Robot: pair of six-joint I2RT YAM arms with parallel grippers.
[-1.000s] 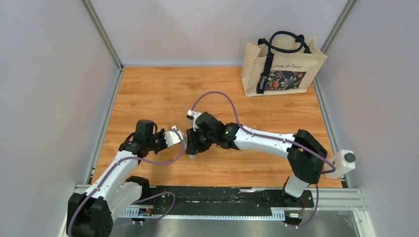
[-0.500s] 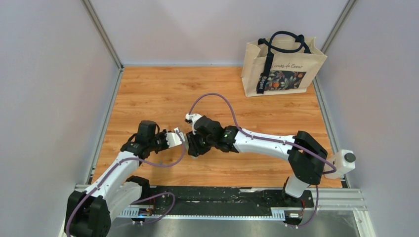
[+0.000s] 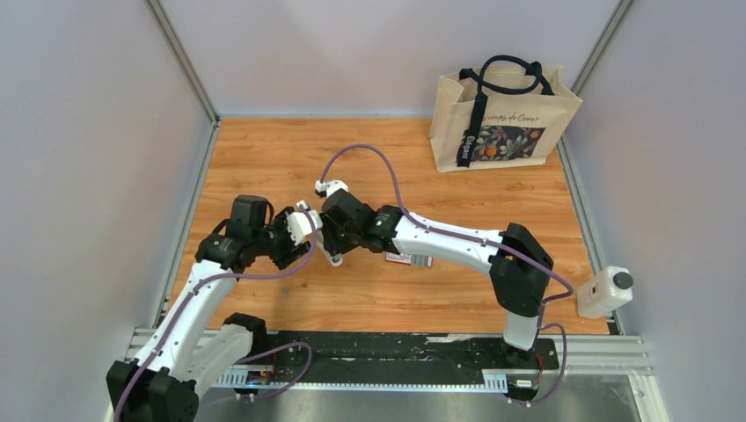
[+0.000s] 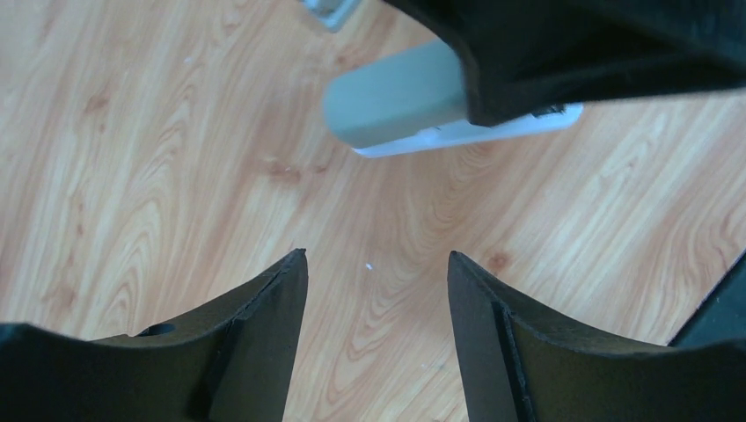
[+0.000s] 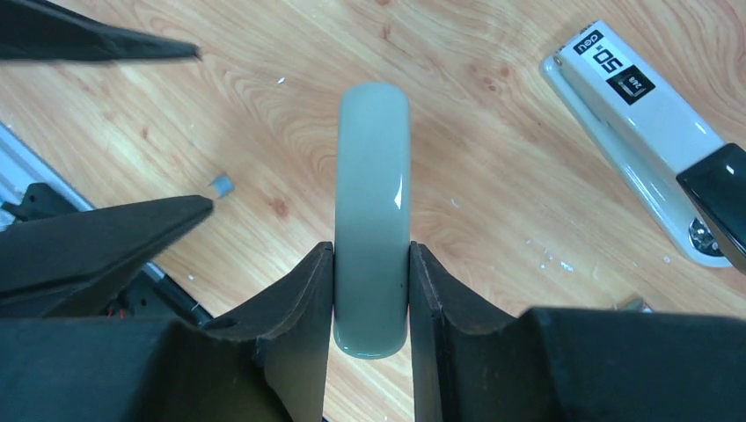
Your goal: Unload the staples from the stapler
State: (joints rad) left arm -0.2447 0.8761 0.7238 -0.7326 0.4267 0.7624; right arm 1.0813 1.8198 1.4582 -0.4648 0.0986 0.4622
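On the stapler [image 5: 647, 141], a white-bodied one w/ a black end and a silvery rivet, two small labels read "neo" and "50"; a third black tag beside them is too small to make out. Far back on the table [image 5: 493, 88], the tote bag [image 3: 501, 114] carries script ending "de Coeur" (first word unclear) and a vertical tag on its strap that looks like "Elegant". Print on the red-and-white box [image 3: 410, 259], lying just beside the R forearm, can't be read. R claw [image 5: 371, 251] is clenched on a pale grey bar [image 5: 371, 176], both pads flat against its sides, approx half the bar sticking out past the tips. Stapler lies flat on the wood to the right of that claw in the R wrist view, angled, near but apart from bar and fingers. L claw [image 4: 376, 257] is released, jaws wide w/ nothing btwn them, hovering just short of the bar's free end. A small grey bit [image 5: 223, 185] sits on the wood just beside an L fingertip; can't tell what it is.
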